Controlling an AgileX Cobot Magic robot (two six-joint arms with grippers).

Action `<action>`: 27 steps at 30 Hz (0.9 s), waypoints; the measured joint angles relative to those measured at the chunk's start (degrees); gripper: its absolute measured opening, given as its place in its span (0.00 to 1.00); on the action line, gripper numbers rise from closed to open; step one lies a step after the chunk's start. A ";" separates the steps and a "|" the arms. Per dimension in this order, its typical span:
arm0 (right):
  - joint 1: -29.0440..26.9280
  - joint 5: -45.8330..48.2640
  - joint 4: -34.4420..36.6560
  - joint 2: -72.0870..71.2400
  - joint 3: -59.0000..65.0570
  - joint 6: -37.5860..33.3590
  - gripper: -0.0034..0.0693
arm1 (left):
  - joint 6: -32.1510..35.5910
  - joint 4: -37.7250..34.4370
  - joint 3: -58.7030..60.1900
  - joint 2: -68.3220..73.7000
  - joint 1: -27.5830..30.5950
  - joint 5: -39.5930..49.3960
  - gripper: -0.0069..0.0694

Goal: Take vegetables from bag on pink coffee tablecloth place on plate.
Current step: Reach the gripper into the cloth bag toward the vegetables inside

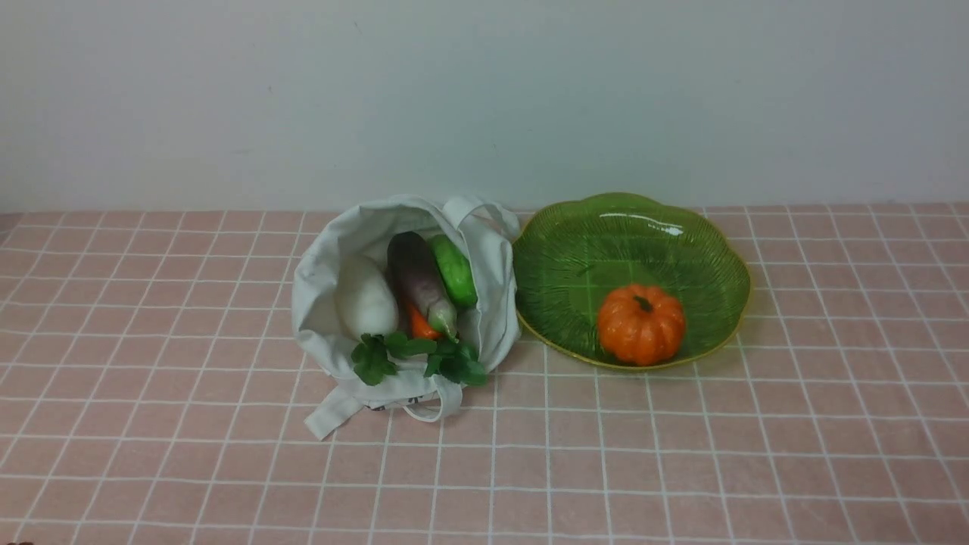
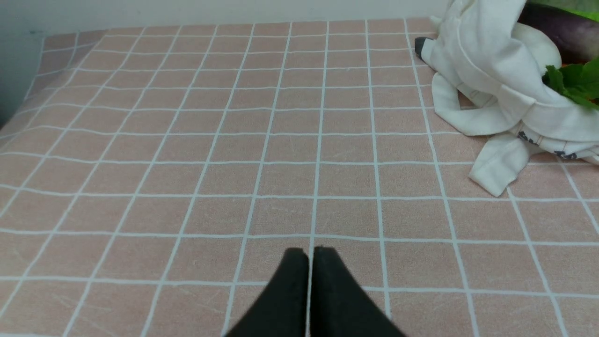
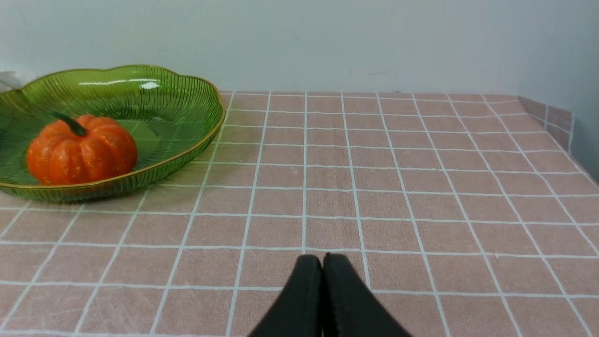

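Note:
The off-white cloth bag (image 1: 325, 303) lies open on the pink gridded tablecloth (image 1: 151, 424). Inside it are a white radish (image 1: 366, 299), a purple eggplant (image 1: 419, 278), a green cucumber (image 1: 454, 270) and an orange carrot (image 1: 421, 325), with green leaves (image 1: 412, 357) at the mouth. The green scalloped plate (image 1: 606, 235) sits right of the bag and holds an orange pumpkin (image 1: 640, 324). My left gripper (image 2: 310, 252) is shut and empty over bare cloth, apart from the bag (image 2: 486, 70). My right gripper (image 3: 322, 257) is shut and empty, apart from the plate (image 3: 178, 112). Neither gripper shows in the front view.
A pale wall (image 1: 484, 91) stands right behind the bag and plate. The bag's strap handles (image 1: 333, 416) trail toward me on the cloth. The cloth's right edge (image 3: 561, 126) folds down in the right wrist view.

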 joint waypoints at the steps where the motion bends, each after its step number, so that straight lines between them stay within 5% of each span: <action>1: 0.00 0.00 0.00 0.00 0.00 0.00 0.03 | 0.00 0.00 0.00 0.00 0.00 0.00 0.08; 16: 0.00 0.00 0.00 0.00 0.00 0.00 0.03 | -0.79 -1.17 0.06 0.00 0.00 -0.43 0.08; 21: 0.00 0.00 0.00 0.00 0.00 0.00 0.03 | -11.46 -18.09 0.17 0.00 0.00 -0.74 0.08; 23: 0.00 0.00 0.00 0.00 0.00 0.00 0.03 | -18.59 -32.56 0.21 0.00 0.00 -0.79 0.08; 27: 0.00 0.00 0.00 0.00 0.00 0.00 0.03 | -22.03 -46.86 0.27 0.00 0.00 -1.62 0.08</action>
